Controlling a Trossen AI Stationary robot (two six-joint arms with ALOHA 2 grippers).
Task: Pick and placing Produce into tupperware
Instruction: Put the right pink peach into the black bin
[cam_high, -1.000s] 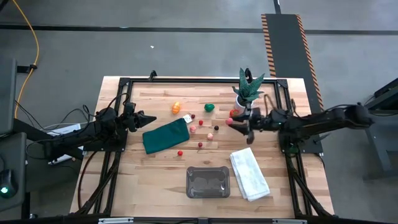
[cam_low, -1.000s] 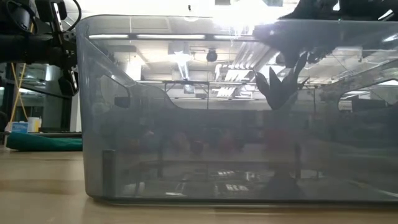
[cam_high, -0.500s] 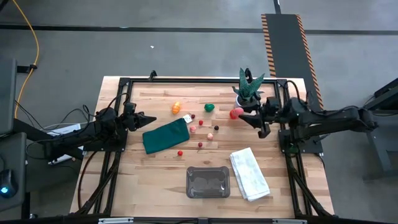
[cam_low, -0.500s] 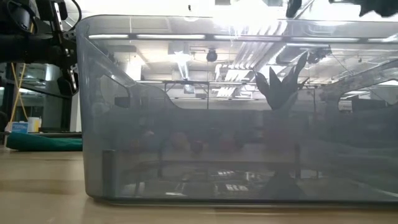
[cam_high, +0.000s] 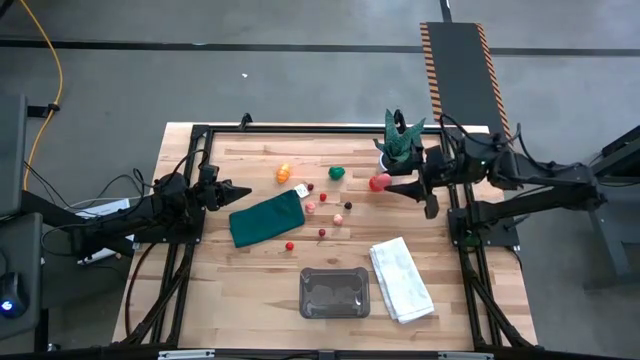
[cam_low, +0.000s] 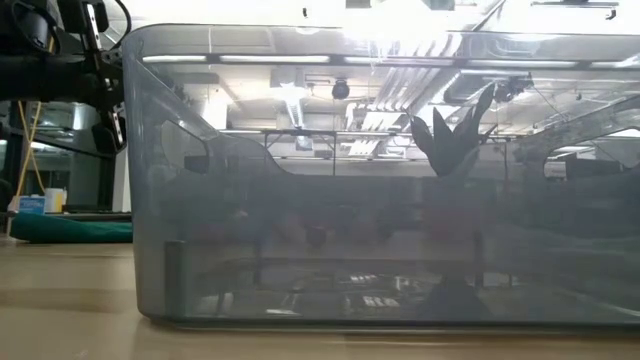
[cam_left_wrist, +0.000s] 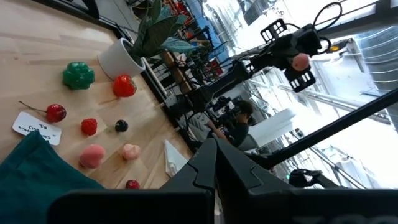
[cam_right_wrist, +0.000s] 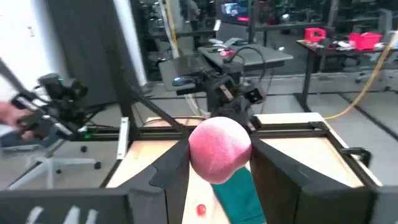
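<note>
Right wrist view: right end effector (cam_right_wrist: 217, 163) clamps a pink fruit (cam_right_wrist: 219, 149) between its fingers, carried high off the counter (cam_high: 250, 290) so it clears the loose produce (cam_high: 322, 212) below. High view puts that arm beside the plant (cam_high: 399, 142), far right edge. Tupperware (cam_high: 335, 292) sits at the near edge, towel (cam_high: 402, 279) just beside it; the path between looks open. Left end effector (cam_high: 238, 190) shut, empty, parked by the green cloth (cam_high: 267, 218).

Right tool (cam_high: 414, 190) drawn back from over the bench (cam_high: 260, 290) toward the right edge beside the potted plant (cam_high: 398, 143), raised clear of the low view, carrying off a pink fruit (cam_right_wrist: 219, 149); red strawberry (cam_high: 379, 182) left uncovered.
</note>
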